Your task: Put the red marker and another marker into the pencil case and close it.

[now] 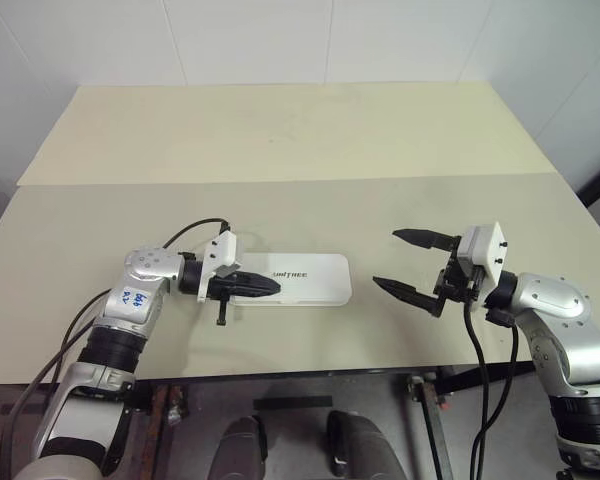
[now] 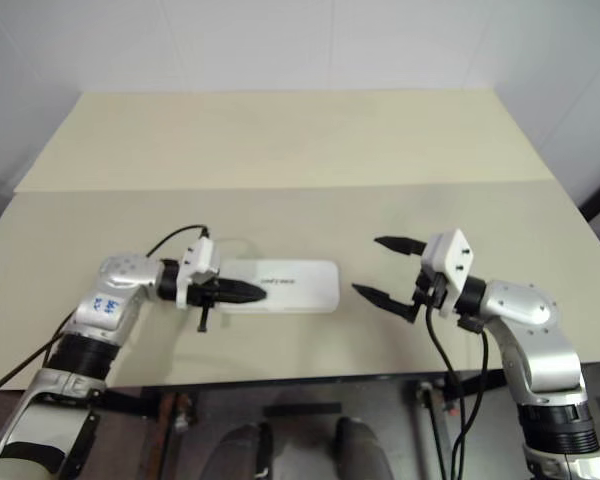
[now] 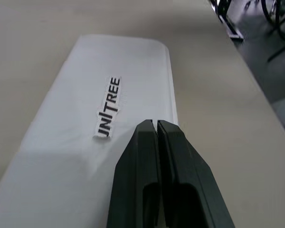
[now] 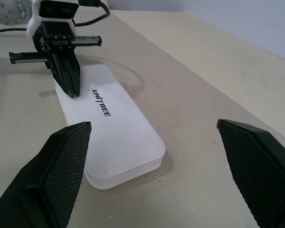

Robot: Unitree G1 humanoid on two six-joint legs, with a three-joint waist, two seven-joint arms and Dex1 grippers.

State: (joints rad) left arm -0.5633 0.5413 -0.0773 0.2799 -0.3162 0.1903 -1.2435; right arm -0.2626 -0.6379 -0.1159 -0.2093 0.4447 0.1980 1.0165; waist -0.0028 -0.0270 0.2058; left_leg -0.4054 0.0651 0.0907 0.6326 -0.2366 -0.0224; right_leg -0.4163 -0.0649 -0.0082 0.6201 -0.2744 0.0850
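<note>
The white pencil case [image 1: 315, 278] lies flat on the table with its lid down and the black UNITREE lettering [image 3: 109, 107] facing up. My left gripper [image 1: 270, 287] is shut and empty. It points along the case from its left end, with the tips over the lid near the lettering, on it or just above it. The right wrist view shows the same left gripper [image 4: 72, 92] at the case's [image 4: 128, 142] far end. My right gripper [image 1: 387, 258] hangs open and empty a short way right of the case. The red marker and the other marker are out of view.
The beige table [image 1: 280, 130] is made of two tops joined at a seam [image 1: 280, 182] behind the case. Its front edge [image 1: 280, 372] runs close below both arms. A black cable [image 1: 190, 232] loops off the left wrist.
</note>
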